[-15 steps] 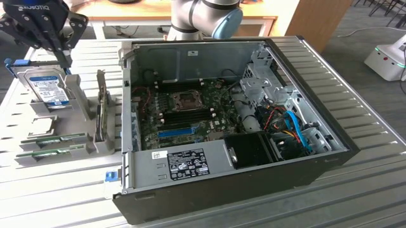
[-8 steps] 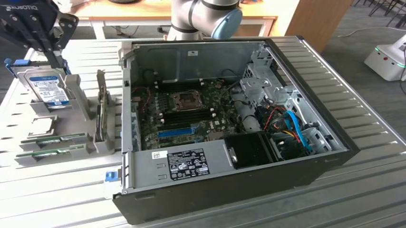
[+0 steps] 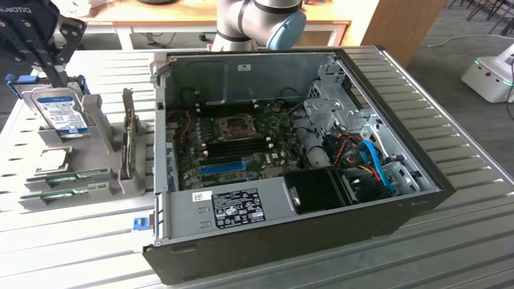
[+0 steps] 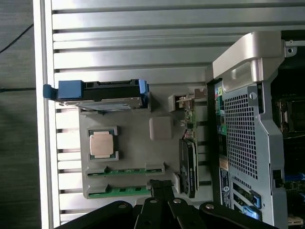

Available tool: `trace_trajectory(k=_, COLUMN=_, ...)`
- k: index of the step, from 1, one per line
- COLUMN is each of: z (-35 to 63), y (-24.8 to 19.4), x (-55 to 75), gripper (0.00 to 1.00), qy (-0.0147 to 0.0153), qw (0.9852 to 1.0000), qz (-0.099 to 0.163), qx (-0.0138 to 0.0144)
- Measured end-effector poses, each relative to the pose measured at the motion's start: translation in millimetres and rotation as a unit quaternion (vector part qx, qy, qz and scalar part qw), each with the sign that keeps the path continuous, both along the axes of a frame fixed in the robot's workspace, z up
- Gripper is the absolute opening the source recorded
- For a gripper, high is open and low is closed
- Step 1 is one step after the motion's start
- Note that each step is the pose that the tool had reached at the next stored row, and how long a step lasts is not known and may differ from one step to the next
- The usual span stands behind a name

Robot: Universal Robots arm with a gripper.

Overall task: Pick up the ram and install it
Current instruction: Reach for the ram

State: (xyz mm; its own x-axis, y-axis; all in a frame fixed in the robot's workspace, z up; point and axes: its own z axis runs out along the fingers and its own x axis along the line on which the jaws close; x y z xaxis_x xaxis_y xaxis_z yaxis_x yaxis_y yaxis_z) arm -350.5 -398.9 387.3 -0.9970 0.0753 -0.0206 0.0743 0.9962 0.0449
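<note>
Ram [image 4: 125, 191] sat near my gripper [image 4: 162, 184]. I judged it light, stiff and fragile, best pinched across its flat faces. Gripper seemed closed and empty.

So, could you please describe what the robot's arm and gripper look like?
The arm has rounded silver-grey joints with a light blue end cap. The gripper is black, built of linkage bars with round pins, and has white lettering on its body.

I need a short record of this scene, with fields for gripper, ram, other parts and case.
gripper: shut, empty, above the gray holder
ram sticks: two, green, lying in the holder's slots, none lifted
other parts in holder: hard drive, processor, expansion card
computer case: open, motherboard visible
</note>
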Motion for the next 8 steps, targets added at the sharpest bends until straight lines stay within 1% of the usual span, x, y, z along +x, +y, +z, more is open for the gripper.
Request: trace_trajectory(k=8, z=-0.7, y=0.0, x=-17.3, gripper=0.11, qy=0.0007, qw=1.0, qz=0.0, qx=0.0)
